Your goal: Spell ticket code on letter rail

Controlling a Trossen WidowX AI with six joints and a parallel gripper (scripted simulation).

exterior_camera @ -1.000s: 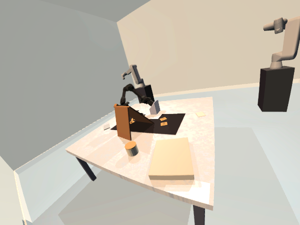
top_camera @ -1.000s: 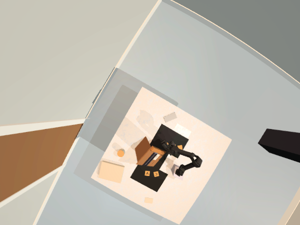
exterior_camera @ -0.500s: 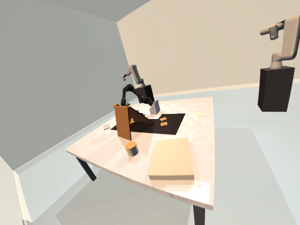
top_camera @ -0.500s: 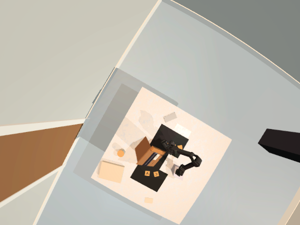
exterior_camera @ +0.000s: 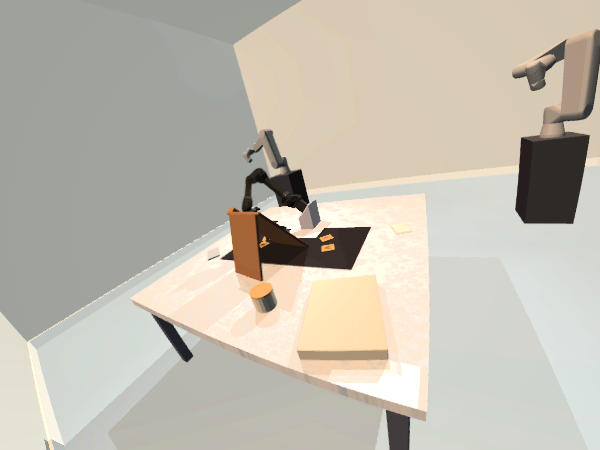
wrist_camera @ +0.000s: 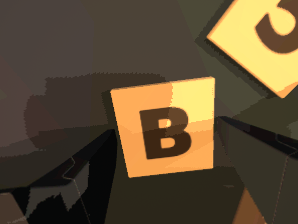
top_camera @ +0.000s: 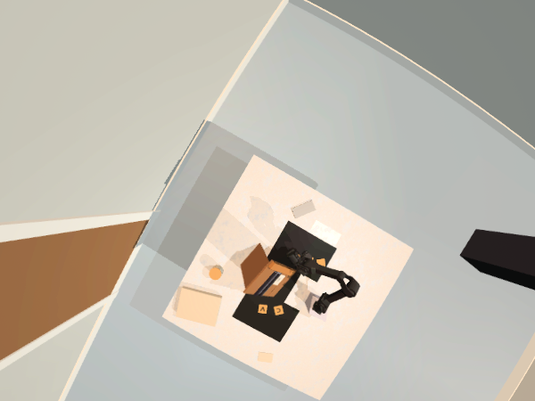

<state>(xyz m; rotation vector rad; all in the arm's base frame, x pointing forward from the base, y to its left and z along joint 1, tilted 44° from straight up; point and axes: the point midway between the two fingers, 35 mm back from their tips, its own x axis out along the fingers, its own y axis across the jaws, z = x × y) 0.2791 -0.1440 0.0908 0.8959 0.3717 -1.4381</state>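
In the wrist view the B tile lies face up on dark mat, between the fingers of my gripper. The fingers are open, with a narrow gap on each side of the tile. Part of another tile shows at top right, its letter cut off. My arm reaches over the mat's far part in the top view. Two tiles, one like an A or V and a C, lie on the near part. The wooden stand has dark strips; I cannot make out the rail's letters. A white sheet has unreadable print.
An orange-topped can, a flat tan box, a grey block and a yellow pad are on the counter. A grey upright panel stands near the arm. The wooden stand rises close beside the gripper.
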